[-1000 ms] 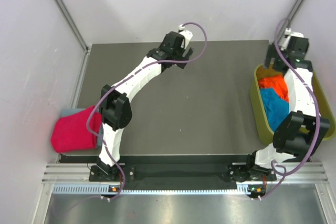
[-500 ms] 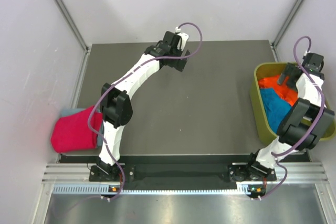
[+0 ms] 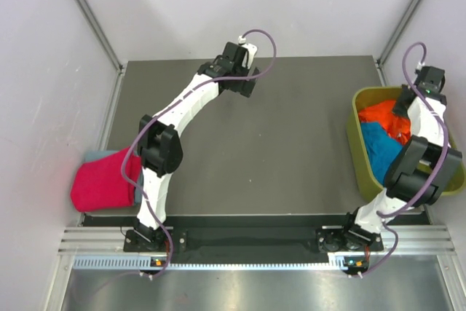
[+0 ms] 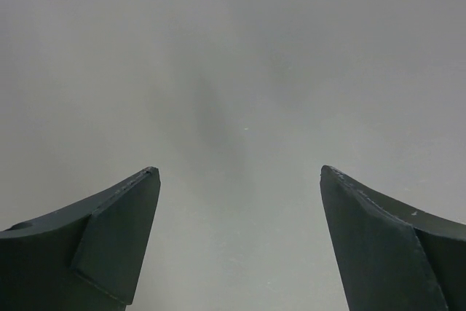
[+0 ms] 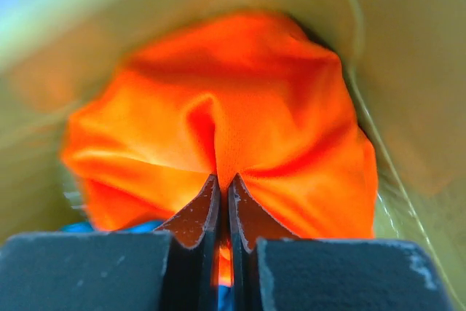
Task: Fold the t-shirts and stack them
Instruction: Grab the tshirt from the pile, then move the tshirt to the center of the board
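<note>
Two t-shirts stacked at table [image 3: 291, 180] left edge, magenta-pink t-shirt [image 3: 102, 187] over grey-blue t-shirt [image 3: 91, 155]. Right gripper [image 5: 223, 180]: dropped from far corner into olive bin [image 3: 357, 147], jaws pinched on orange t-shirt [image 5: 240, 107], beside teal-blue t-shirt [image 3: 380, 149]. Left gripper [image 4: 237, 180]: jaws spread, idle above table. Third pick-up judged begun.

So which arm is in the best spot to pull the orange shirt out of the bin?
The right one. The right claw is down in the green bin, pinched shut on the orange shirt. The left claw hangs open over the table, far across from the bin.
</note>
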You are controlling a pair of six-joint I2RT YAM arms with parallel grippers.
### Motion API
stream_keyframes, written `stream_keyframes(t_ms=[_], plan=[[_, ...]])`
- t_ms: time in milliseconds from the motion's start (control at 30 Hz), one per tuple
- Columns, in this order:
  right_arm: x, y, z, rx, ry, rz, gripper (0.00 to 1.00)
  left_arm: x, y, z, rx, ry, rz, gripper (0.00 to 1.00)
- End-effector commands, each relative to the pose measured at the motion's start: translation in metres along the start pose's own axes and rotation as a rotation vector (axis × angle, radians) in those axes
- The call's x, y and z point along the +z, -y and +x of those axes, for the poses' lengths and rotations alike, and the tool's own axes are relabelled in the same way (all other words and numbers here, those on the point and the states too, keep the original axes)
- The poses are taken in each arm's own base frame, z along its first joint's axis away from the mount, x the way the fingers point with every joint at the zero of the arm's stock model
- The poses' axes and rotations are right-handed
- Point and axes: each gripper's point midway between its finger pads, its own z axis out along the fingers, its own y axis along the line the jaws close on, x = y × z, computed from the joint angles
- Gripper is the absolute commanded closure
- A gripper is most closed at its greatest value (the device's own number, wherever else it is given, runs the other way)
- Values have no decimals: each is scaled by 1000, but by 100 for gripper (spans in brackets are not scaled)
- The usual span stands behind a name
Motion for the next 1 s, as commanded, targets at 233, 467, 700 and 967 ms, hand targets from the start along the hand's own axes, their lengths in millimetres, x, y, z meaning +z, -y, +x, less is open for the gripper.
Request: stream_keyframes(t_ms=[233, 467, 700, 967], plan=[[-229, -239, -142, -398, 718, -667, 100, -50, -101, -70, -41, 209, -256, 1], [-298, -363, -135, -440, 741, -1065, 100, -81, -160, -76, -128, 254, -393, 1], [-369, -423, -105, -541, 773, -1321, 100, -111, -195, -75, -179, 279, -463, 1], [-447, -444, -88, -590, 841, -1525, 100, -118, -227, -59, -240, 260, -533, 1]])
